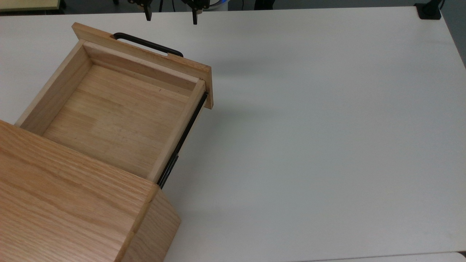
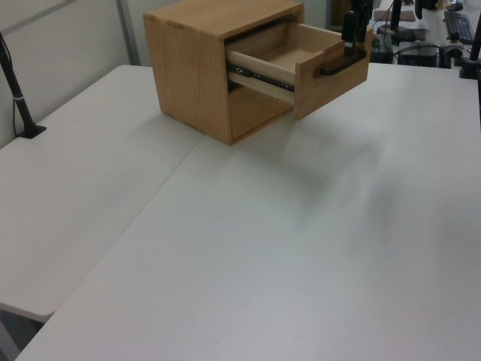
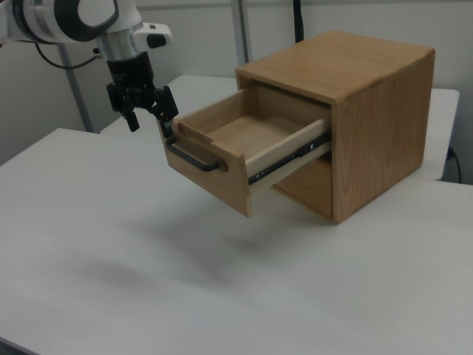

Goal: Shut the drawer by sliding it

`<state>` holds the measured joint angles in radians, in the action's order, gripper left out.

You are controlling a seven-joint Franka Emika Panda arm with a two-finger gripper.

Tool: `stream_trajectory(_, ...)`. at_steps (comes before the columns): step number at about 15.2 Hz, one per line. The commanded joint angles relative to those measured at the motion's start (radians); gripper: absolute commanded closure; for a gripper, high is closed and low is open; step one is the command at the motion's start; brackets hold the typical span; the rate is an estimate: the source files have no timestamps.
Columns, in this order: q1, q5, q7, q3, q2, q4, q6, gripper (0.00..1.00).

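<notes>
The gripper (image 3: 150,118) hangs with fingers spread and empty, just beyond the handle (image 3: 194,157) and not clearly touching it. The drawer (image 1: 109,109) stands pulled far out of the cabinet (image 3: 369,111), rails bared. By my reading nothing is closed yet; the whole push inward remains.

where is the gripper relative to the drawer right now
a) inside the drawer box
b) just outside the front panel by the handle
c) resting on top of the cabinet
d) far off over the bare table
b: in the right view the gripper hangs open just outside the drawer front, near the black handle.
</notes>
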<state>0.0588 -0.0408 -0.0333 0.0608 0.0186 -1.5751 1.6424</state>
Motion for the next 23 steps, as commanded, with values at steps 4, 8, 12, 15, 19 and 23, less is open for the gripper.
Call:
stream_trajectory(4, -0.019, -0.014, 0.001, -0.021, -0.017, -0.02, 0.007, 0.0)
stream_trajectory(8, -0.019, -0.014, 0.0, -0.021, -0.016, -0.02, 0.007, 0.0)
stream_trajectory(12, -0.013, -0.014, 0.016, -0.024, -0.02, -0.025, -0.007, 0.0)
stream_trajectory(15, -0.008, -0.016, 0.154, -0.062, -0.02, -0.029, -0.013, 0.0)
stream_trajectory(19, -0.008, -0.036, 0.158, -0.059, -0.012, -0.045, -0.004, 0.02)
stream_trajectory(23, -0.013, -0.036, 0.109, -0.056, -0.022, -0.137, 0.001, 0.23)
